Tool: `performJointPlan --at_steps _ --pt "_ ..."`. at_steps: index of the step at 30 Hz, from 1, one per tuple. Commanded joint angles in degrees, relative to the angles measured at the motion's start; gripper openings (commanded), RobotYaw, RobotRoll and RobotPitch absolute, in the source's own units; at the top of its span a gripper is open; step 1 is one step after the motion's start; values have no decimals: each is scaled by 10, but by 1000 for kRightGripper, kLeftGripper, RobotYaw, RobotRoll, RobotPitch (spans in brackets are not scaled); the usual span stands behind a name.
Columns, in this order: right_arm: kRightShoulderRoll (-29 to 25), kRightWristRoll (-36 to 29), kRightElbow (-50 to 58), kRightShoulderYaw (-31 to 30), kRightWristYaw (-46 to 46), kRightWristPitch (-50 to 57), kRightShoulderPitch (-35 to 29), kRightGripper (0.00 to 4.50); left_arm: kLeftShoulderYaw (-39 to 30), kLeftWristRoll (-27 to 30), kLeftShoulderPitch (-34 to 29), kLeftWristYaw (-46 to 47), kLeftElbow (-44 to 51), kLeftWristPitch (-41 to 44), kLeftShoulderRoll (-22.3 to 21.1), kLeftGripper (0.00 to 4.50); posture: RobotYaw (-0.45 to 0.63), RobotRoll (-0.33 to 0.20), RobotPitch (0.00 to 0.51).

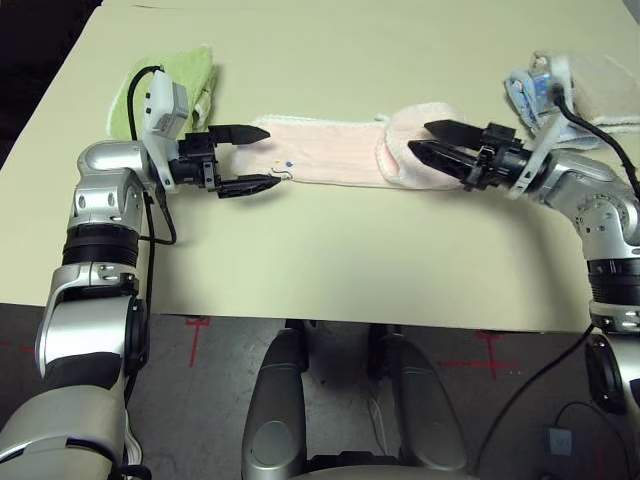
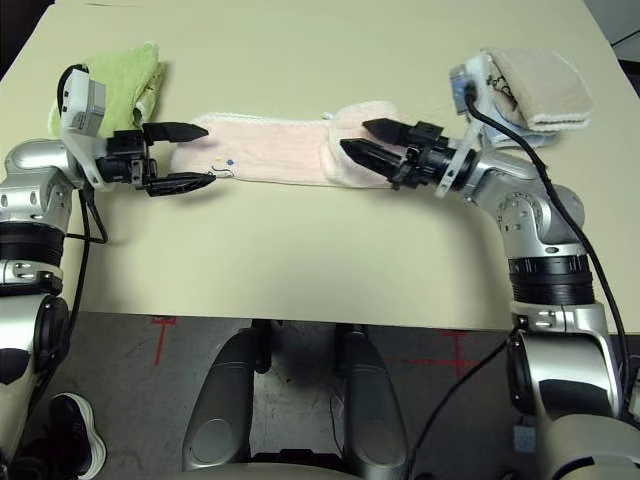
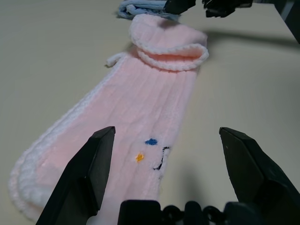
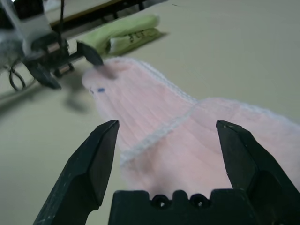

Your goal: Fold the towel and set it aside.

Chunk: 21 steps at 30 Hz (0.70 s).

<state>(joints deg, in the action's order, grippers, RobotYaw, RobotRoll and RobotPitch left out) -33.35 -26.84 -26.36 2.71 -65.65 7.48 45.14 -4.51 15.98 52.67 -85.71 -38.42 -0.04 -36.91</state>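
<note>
The pale pink towel [image 1: 330,150] lies stretched across the middle of the table, and its right end is folded back over itself into a thick lump [image 3: 168,44]. A small embroidered motif [image 3: 154,150] sits near its left end. My left gripper [image 1: 272,156] is open, its black fingers straddling that left end just above the cloth. My right gripper [image 1: 420,137] is also open and hovers over the folded right end [image 4: 225,140], with nothing between its fingers. In the right wrist view the left gripper [image 4: 70,61] shows at the towel's far end.
A lime-green folded towel [image 1: 190,80] lies at the back left, behind my left wrist. Light-blue and beige folded towels [image 2: 535,85] are stacked at the back right. The table's front edge [image 1: 330,318] runs close to my body.
</note>
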Motion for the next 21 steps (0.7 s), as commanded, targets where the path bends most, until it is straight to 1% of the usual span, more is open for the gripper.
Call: performJointPlan --at_steps 1,2,5,10,13,18,21 --pt "-11 47 -95 -8 -63 -104 17 3482 3 10 -21 2 26 11 -2 4500 20 0 326" --pt "-12 57 -122 -9 -79 -125 25 3158 2 12 -24 3 32 15 -3 4500 32 0 327" --pt "-10 74 -181 -4 -110 -164 46 1998 0 16 -34 6 48 24 -8 4500 44 0 328" --pt "4 76 -228 5 -140 -173 77 24 -2 19 -46 11 66 36 -13 4500 49 0 328" --pt "16 81 -243 4 -148 -177 92 24 -2 21 -49 13 70 39 -15 4500 49 0 328" --pt "59 95 -282 -1 -140 -184 128 24 0 19 -45 15 66 40 -13 4500 47 0 327" --pt "86 119 -315 -11 -121 -197 141 24 2 18 -40 15 59 37 -9 4500 46 0 325"
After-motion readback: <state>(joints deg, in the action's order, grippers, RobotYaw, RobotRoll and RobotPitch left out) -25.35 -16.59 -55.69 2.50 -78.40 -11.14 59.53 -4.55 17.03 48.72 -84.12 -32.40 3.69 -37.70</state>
